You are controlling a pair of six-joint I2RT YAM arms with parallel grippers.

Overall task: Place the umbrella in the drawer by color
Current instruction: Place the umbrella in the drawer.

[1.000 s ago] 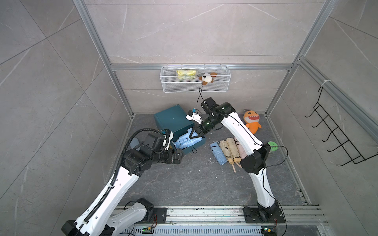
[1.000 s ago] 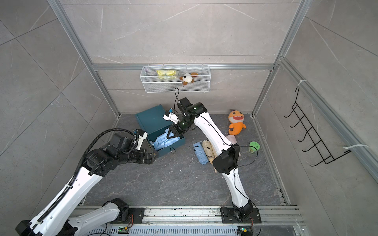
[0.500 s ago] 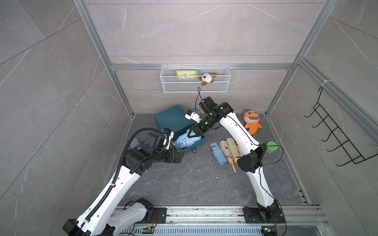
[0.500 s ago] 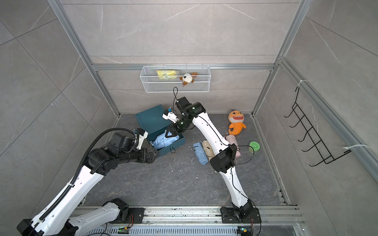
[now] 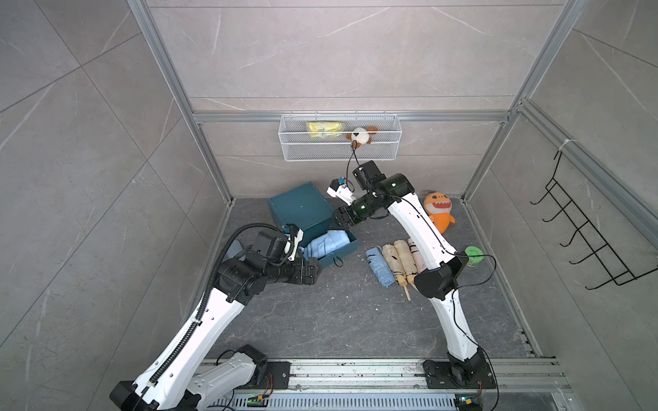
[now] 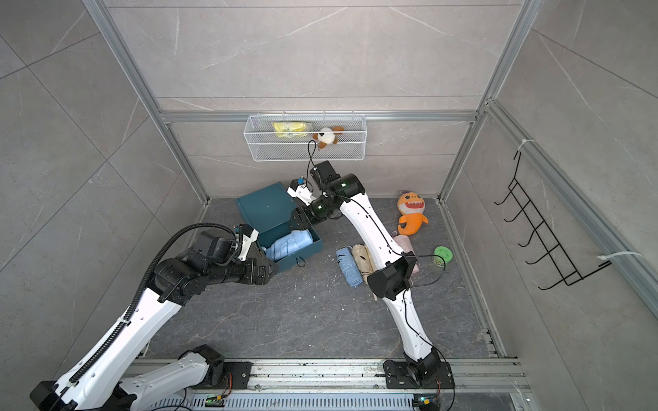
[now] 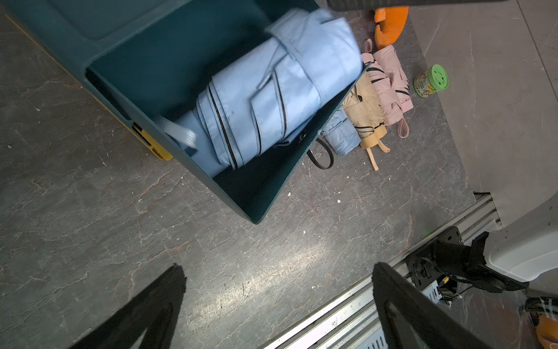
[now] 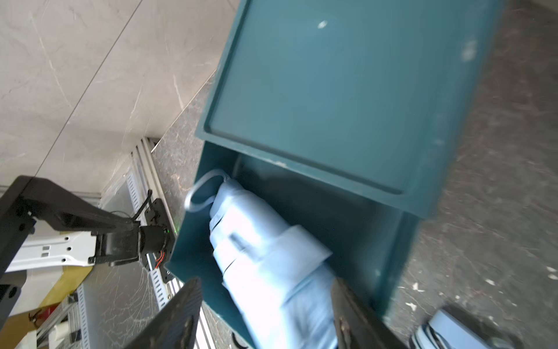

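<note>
Umbrella [image 8: 265, 256] in drawer [image 8: 398, 266], clear of parted right jaws

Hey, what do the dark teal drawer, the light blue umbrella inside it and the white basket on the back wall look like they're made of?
Drawer: probably moulded plastic, matte; smooth one-piece walls with rounded rims.
Umbrella: thin woven fabric, perhaps polyester, with a slight sheen; it shows folds, creases and dark piping.
Basket: white-coated metal wire mesh by the look; the wall shows through it.
</note>
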